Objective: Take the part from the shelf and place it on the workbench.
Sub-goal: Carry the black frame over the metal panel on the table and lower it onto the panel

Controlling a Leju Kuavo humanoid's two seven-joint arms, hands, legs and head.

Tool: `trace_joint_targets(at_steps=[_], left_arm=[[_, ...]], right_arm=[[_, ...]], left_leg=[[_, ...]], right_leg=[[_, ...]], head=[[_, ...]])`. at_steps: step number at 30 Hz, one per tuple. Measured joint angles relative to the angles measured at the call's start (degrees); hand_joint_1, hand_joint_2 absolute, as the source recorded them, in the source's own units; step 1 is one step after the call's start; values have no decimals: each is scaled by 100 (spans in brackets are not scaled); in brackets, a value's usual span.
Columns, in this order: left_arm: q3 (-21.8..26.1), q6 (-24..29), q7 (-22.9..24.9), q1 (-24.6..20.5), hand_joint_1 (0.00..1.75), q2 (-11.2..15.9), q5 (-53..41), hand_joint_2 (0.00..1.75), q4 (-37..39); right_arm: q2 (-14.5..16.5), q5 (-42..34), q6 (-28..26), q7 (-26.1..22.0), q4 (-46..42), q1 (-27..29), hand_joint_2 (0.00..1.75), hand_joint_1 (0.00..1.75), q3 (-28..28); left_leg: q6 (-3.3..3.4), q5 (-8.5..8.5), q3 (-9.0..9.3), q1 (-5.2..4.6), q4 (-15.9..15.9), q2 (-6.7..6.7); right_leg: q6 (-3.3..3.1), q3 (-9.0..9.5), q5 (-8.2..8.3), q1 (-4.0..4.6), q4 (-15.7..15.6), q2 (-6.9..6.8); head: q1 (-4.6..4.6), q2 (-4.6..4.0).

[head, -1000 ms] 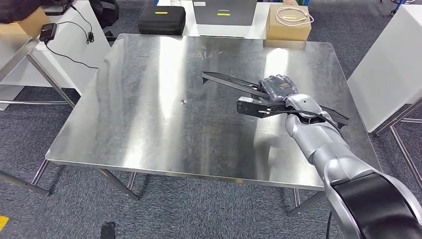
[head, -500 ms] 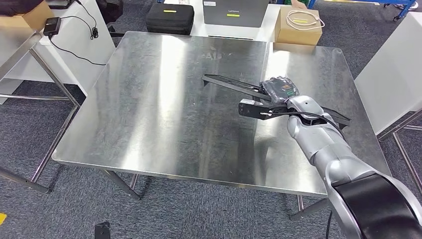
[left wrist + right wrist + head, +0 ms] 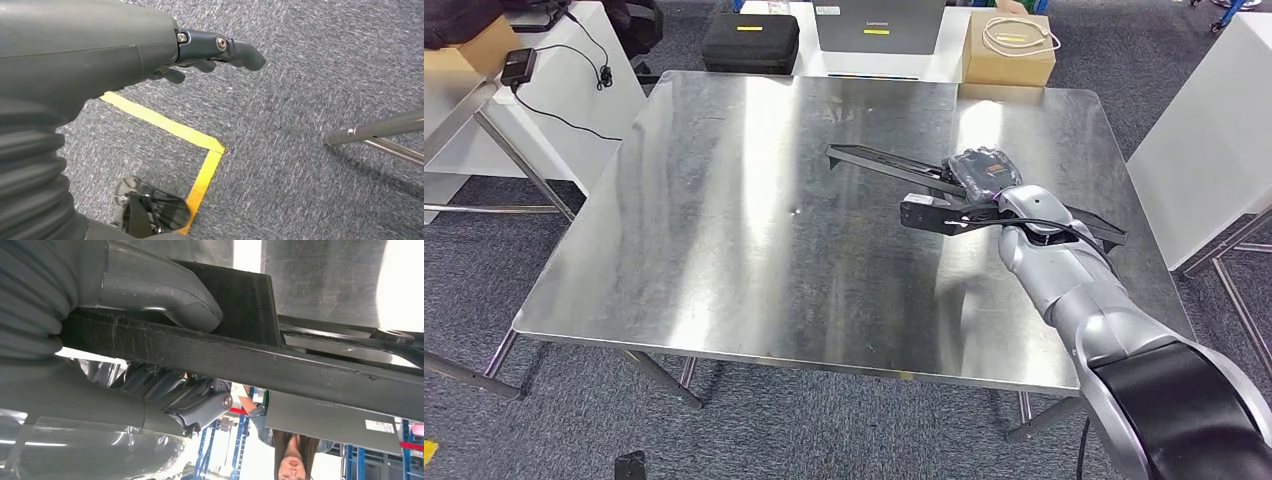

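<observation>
Right hand [image 3: 986, 172] grips black part [image 3: 894, 165] over workbench [image 3: 724, 200]. Left hand [image 3: 215, 47] hangs w/ fingers loosely apart, holding nothing.

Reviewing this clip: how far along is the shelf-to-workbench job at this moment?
Done: the long black frame-shaped part is off the shelf and over the shiny steel workbench.
In hand: the right hand grips the part, thumb and fingers clamped on its bar.
Left: letting go and withdrawing; whether the part already rests on the workbench is unclear.
The left hand hangs over grey carpet.
</observation>
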Motion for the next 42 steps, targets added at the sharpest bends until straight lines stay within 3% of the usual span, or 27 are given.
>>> trace_joint_targets(at_steps=[1, 3, 5, 11, 13, 14, 15, 17, 18, 23, 30, 38, 42], left_arm=[[9, -10, -4, 0, 0, -9, 1, 175, 1], [25, -24, -13, 0, 0, -26, 2, 175, 2], [34, -22, -16, 4, 0, -35, 4, 175, 2], [65, -20, -57, 10, 0, -30, 20, 175, 2], [87, -36, -70, 11, 0, -29, 42, 175, 2], [100, -61, -74, 11, 0, -29, 58, 175, 2], [113, -105, -78, 11, 0, -29, 78, 131, 2], [140, -191, -63, 12, 0, -28, 111, 44, 2], [154, -217, -13, 11, 0, -27, 119, 0, 2], [186, -270, 309, 12, 0, -16, -3, 0, 2], [189, -413, 391, 13, 0, -6, -4, 0, 2], [189, -588, 544, 15, 0, 2, 25, 0, 2], [189, -718, 582, 25, 0, 11, 9, 0, 2]], right_arm=[[0, -11, -2, 0, 2, -12, 175, 175, -2], [-1, -28, -13, -6, 2, -40, 175, 175, -7], [-5, -25, -29, -16, 4, -52, 175, 175, -8], [-7, 22, -35, -20, 10, -54, 175, 175, -6], [-7, 29, -34, -19, 11, -57, 87, 87, -5], [-7, 33, -34, -17, 13, -58, 87, 44, -5], [-7, 36, -34, -16, 15, -61, 87, 0, -5], [-7, 45, -34, -14, 17, -69, 175, 0, -5], [-7, 51, -34, -12, 17, -74, 175, 0, -4], [-2, 66, -34, 26, 19, -97, 175, 0, -1], [-2, 51, 26, 50, 35, -142, 175, 0, -1], [-16, -81, 596, 407, 116, -240, 175, 0, -17], [-42, -94, 672, 565, 170, -357, 175, 0, -45]], left_leg=[[-53, 149, 204, 17, -396, -12], [-44, 247, 399, 23, -788, -36], [44, 246, 389, -11, -792, -49], [122, 249, 379, -98, -790, -54], [141, 249, 378, -112, -790, -54], [150, 250, 378, -119, -790, -54], [158, 251, 377, -125, -790, -54], [169, 253, 377, -134, -790, -54], [172, 254, 377, -137, -790, -54], [184, 262, 376, -142, -790, -54], [189, 265, 376, -142, -790, -55], [189, 265, 377, -141, -790, -54], [205, 253, 370, -144, -771, -54]], right_leg=[[-3, 1, -16, 18, 15, 3], [14, -14, -38, 75, 37, 13], [31, -26, -38, 100, 35, 21], [106, -26, -32, 81, 25, 19], [129, -26, -29, 71, 22, 19], [139, -27, -27, 66, 21, 18], [140, -27, -27, 64, 21, 18], [143, -28, -25, 58, 21, 16], [145, -28, -24, 54, 20, 16], [154, -28, -18, 45, 20, 16], [154, -28, -18, 44, 20, 16], [154, -29, -18, 44, 20, 17], [160, -28, -15, -9, 15, 16]], head=[[-8, 0], [-8, 0], [-1, 0], [-3, 0], [-2, 0], [-3, 0], [-2, 0], [-2, 0], [-2, 0], [-3, 0], [-3, 0], [-3, 0], [-3, 0]])
